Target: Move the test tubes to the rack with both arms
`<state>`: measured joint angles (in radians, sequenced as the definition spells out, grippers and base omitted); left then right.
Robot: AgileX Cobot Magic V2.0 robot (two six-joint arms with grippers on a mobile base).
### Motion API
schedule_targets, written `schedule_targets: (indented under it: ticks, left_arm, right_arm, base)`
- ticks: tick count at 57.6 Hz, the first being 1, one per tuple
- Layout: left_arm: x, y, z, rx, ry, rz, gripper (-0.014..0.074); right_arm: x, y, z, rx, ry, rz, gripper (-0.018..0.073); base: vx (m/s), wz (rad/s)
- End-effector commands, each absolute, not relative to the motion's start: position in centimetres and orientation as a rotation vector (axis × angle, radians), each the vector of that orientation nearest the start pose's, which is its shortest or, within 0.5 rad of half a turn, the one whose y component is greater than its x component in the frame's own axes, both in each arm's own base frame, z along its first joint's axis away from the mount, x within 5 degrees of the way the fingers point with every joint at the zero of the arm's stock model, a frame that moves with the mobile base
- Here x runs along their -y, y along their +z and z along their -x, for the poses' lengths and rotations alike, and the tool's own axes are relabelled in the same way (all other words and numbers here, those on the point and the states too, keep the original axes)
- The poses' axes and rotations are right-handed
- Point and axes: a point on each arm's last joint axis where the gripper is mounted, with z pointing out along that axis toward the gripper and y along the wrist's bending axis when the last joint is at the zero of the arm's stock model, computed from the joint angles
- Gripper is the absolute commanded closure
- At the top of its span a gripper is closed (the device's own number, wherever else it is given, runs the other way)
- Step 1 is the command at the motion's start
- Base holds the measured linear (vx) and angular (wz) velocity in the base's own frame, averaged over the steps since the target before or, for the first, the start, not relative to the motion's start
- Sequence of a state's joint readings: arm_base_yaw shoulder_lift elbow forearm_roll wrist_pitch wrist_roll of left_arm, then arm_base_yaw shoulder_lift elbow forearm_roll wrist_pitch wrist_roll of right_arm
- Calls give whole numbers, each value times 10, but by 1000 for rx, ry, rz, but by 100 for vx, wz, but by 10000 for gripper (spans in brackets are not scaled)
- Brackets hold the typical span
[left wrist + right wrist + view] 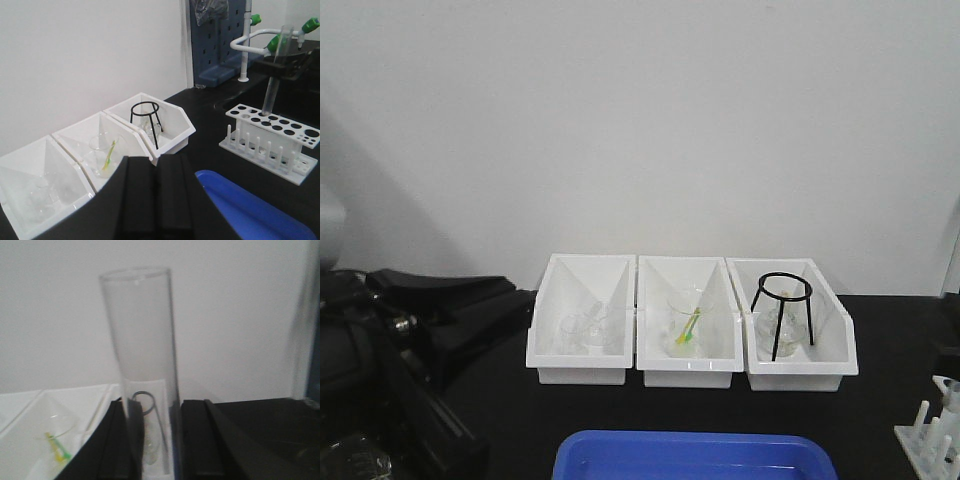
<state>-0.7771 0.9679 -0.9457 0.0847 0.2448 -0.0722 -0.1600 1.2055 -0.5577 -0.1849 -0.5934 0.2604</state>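
In the right wrist view, a clear glass test tube (145, 365) stands upright, mouth up, between the black fingers of my right gripper (156, 406), which is shut on it. The left wrist view shows that same test tube (274, 80) held by the right gripper (283, 62) above the white rack (272, 135), with its lower end at a hole in the rack's back row. My left gripper (155, 160) is shut on nothing, hanging in front of the bins. Only a corner of the rack (930, 440) shows in the front view.
Three white bins (582, 368) stand in a row at the wall, holding glassware; the right one holds a black tripod ring (783, 310). A blue tray (695, 457) lies in front of them.
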Motion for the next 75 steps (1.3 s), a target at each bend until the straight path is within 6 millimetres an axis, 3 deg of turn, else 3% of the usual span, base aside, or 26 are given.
schedule_targets:
  ticks: [1, 10, 24, 49, 75]
  left_arm:
    - [142, 410, -147, -1554, -588, -614, 614]
    - [144, 399, -148, -1595, -597, -610, 614]
    - [144, 383, -149, -1625, -588, -624, 614]
    - [145, 360, -149, -1664, -575, -646, 614]
    - [145, 360, -149, -1660, -577, -645, 614]
  right_arm:
    - [47, 311, -241, -1369, 6, -137, 566]
    - [70, 313, -235, -1344, -77, -197, 566]
    - [93, 297, -240, -1380, -106, -285, 566]
    - [98, 260, -267, -1393, -31, -253, 566]
    - [109, 228, -283, -1362, -16, -309, 566]
  base:
    - [0, 0]
    - [0, 0]
    - [0, 0]
    - [0, 0]
    - [0, 0]
